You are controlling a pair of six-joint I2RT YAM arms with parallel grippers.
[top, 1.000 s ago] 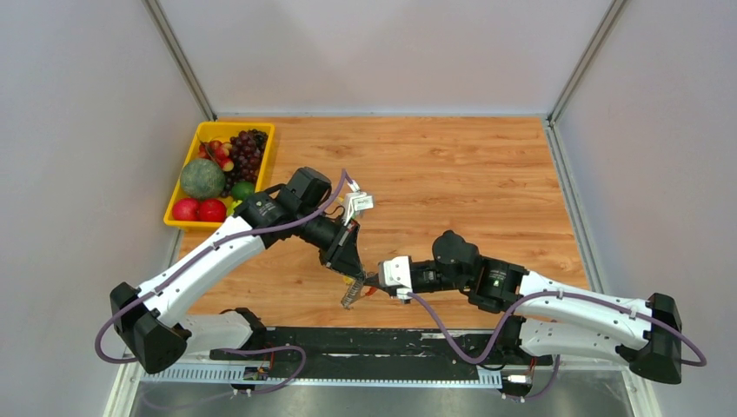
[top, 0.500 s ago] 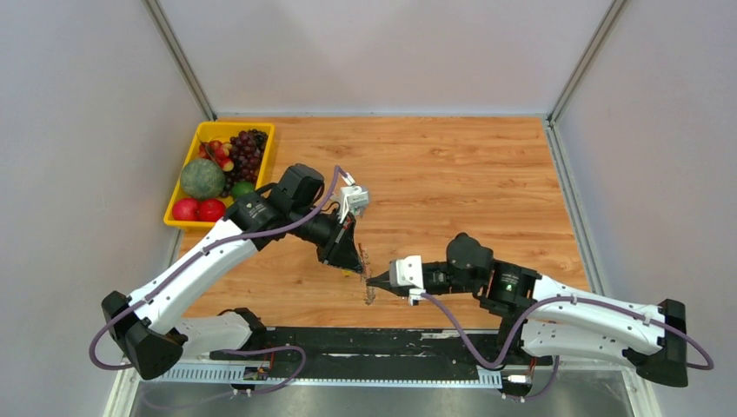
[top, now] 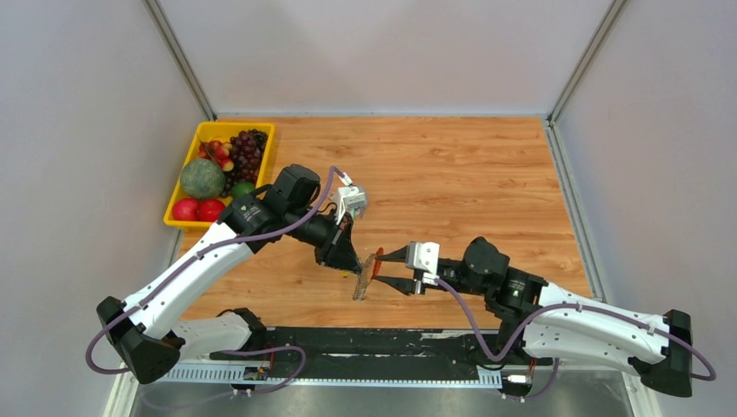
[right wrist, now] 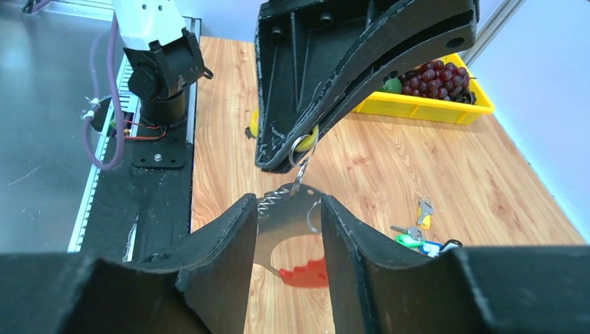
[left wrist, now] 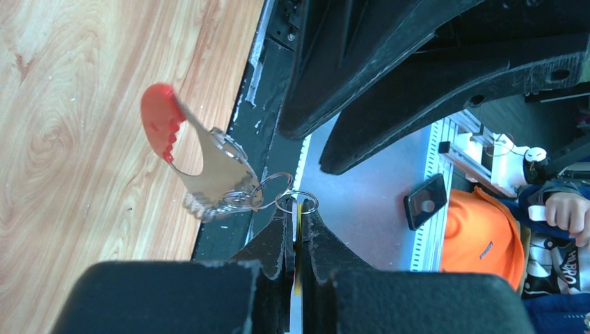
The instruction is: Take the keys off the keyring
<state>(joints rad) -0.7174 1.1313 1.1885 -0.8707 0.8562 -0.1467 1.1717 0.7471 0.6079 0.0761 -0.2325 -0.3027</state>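
Much looked done, to my eye: only one key still hung on the red keyring [left wrist: 161,118] above the table's [top: 452,174] near edge, dangling from the left gripper [left wrist: 297,219] pinched on a yellow tab [left wrist: 298,243], while the right gripper [right wrist: 286,205] straddled it, jaws spread, gripping nothing.

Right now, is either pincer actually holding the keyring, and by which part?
Yes: the left pincer is clamped on a yellow tab at the top of the keyring, which dangles below. The right pincer stands open around it, gripping nothing.
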